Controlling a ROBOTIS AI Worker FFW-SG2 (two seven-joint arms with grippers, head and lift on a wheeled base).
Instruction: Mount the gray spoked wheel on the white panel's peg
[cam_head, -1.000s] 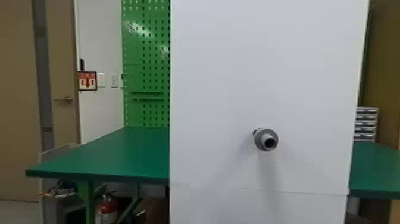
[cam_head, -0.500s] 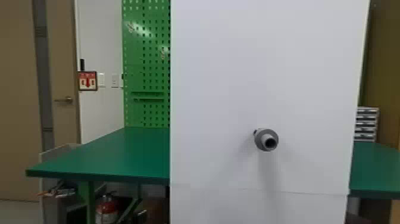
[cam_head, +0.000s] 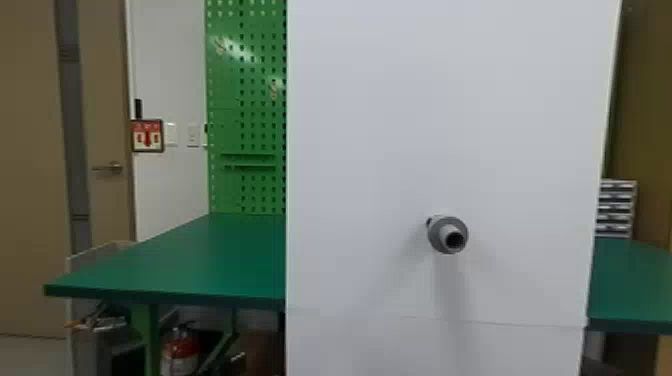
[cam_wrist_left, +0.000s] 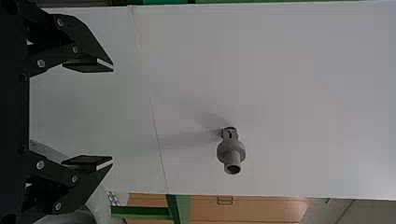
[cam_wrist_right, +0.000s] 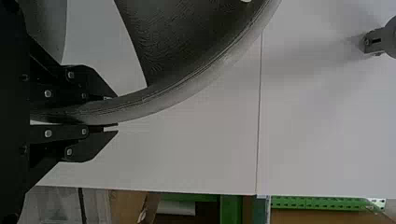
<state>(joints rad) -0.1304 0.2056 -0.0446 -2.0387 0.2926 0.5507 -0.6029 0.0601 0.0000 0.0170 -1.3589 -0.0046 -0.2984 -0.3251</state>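
A gray peg (cam_head: 450, 236) juts out from the white panel (cam_head: 370, 150), with nothing on it. In the left wrist view the peg (cam_wrist_left: 231, 151) stands off beyond my left gripper (cam_wrist_left: 113, 115), which is open with nothing between its fingers. The gray spoked wheel (cam_wrist_right: 187, 86) is held at its rim by my right gripper (cam_wrist_right: 114, 113), shut on it. In that right wrist view the peg (cam_wrist_right: 383, 41) is apart from the wheel. Part of the wheel (cam_wrist_left: 100, 205) also shows behind the left gripper's lower finger in the left wrist view.
A green table (cam_head: 190, 260) extends behind the panel on both sides. A green pegboard (cam_head: 247, 115) stands at the back left, and a small drawer unit (cam_head: 616, 207) at the right. A fire extinguisher (cam_head: 181, 350) is under the table's left part.
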